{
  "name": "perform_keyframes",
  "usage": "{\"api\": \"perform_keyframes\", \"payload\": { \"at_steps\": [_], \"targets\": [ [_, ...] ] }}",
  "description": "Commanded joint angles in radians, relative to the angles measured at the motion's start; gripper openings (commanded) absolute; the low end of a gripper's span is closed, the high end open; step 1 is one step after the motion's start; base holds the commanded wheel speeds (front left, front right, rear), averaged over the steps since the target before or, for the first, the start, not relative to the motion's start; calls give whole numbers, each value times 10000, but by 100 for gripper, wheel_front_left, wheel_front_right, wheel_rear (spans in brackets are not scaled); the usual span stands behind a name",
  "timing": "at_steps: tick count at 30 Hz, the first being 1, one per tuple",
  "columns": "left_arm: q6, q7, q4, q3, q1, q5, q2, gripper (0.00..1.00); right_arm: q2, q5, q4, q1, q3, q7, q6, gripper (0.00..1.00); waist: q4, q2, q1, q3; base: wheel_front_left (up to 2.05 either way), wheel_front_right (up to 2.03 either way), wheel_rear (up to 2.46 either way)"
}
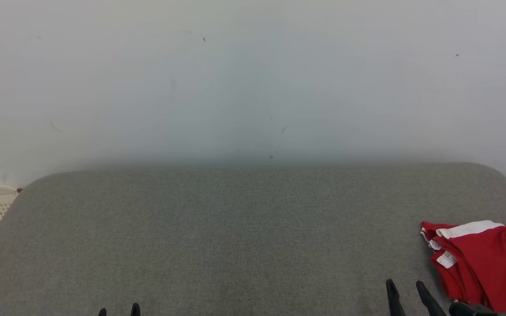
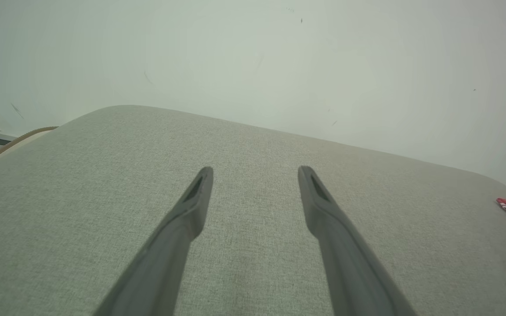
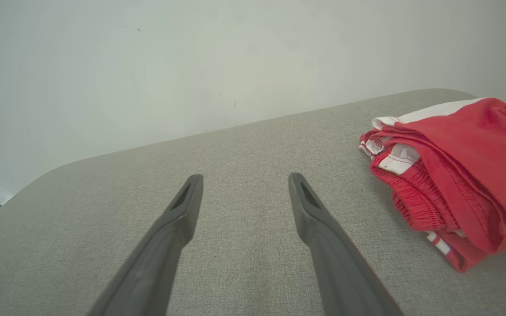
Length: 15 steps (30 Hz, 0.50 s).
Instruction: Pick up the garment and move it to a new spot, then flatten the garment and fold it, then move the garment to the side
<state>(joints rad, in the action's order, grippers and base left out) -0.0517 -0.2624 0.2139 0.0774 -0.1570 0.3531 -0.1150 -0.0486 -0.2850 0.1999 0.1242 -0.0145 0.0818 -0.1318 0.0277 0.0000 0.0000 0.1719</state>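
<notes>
Lying bunched at the right near corner of the grey cushion [image 1: 235, 228], the red garment [image 1: 486, 263] with white trim sits just beside the right hand [image 1: 404, 284], off to that hand's right and slightly ahead of its fingertips. The left hand [image 1: 118, 309] hovers low at the opposite side, well apart from the cloth, so the right arm is plainly the nearer. Both hands stand wide and hold nothing. The garment rests in stacked layers, its ribbed, layered edges turned left toward the right hand, and its longer side runs roughly from near to far. Part of it passes out of the head view on the right. Any grasp likely calls for the right hand to swing rightward over those layered edges; the broad middle of the cushion lies bare for spreading the cloth.
</notes>
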Motion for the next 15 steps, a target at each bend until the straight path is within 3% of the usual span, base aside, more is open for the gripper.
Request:
{"api": "perform_keyframes", "payload": {
  "at_steps": [1,15],
  "targets": [
    [22,-31,39,-32,110,-60,27,100,-4,-45,-43,75,28,14,26,100,3,0,0,-5,0,0,0],
    [-30,-31,423,-110,496,-173,91,100,-4,-117,32,46,-62,-42,26,100,21,0,0,-49,0,0,0]
  ]
}}
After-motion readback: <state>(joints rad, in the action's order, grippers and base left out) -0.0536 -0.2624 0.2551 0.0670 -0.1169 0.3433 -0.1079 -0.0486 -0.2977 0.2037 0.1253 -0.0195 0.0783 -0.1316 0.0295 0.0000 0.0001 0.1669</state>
